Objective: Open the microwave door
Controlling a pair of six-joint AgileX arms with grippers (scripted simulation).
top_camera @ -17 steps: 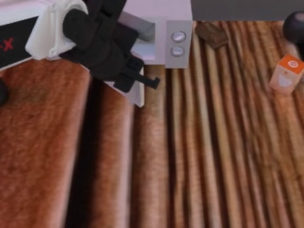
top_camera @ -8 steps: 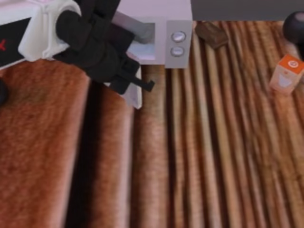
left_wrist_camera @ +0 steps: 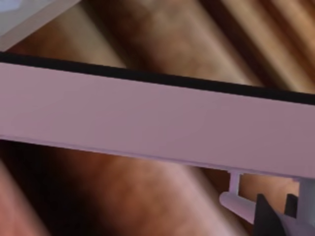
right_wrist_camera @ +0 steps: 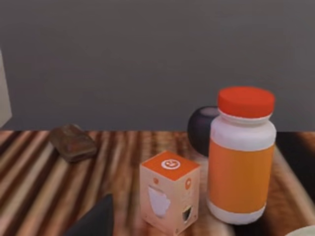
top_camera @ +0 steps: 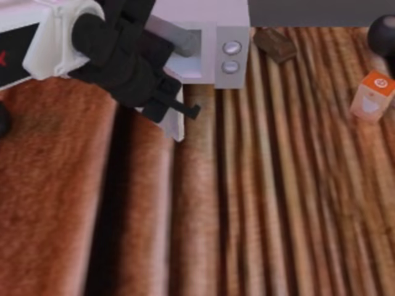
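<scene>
The light-grey microwave (top_camera: 210, 12) stands at the back of the table, its two silver knobs (top_camera: 231, 47) on the right front panel. The microwave door (top_camera: 175, 126) stands swung out toward the table's front, seen edge-on, and the cavity behind it is exposed. In the left wrist view the door (left_wrist_camera: 147, 118) fills the frame as a broad pale band with a black edge. My left gripper (top_camera: 185, 108) is at the door's free end, shut on the door handle (left_wrist_camera: 236, 202). My right gripper (right_wrist_camera: 96, 221) shows only as a dark shape in the right wrist view, far from the microwave.
Right of the microwave lies a brown lump (top_camera: 276, 44). At the back right are a dark ball (top_camera: 382, 34) and an orange box (top_camera: 373, 94). An orange-and-white bottle (right_wrist_camera: 243, 157) stands beside the box in the right wrist view. A dark object (top_camera: 3, 118) sits at the left edge.
My left gripper has shifted slightly left and toward the front with the handle, and the door has swung a little wider, mostly in the first half second.
</scene>
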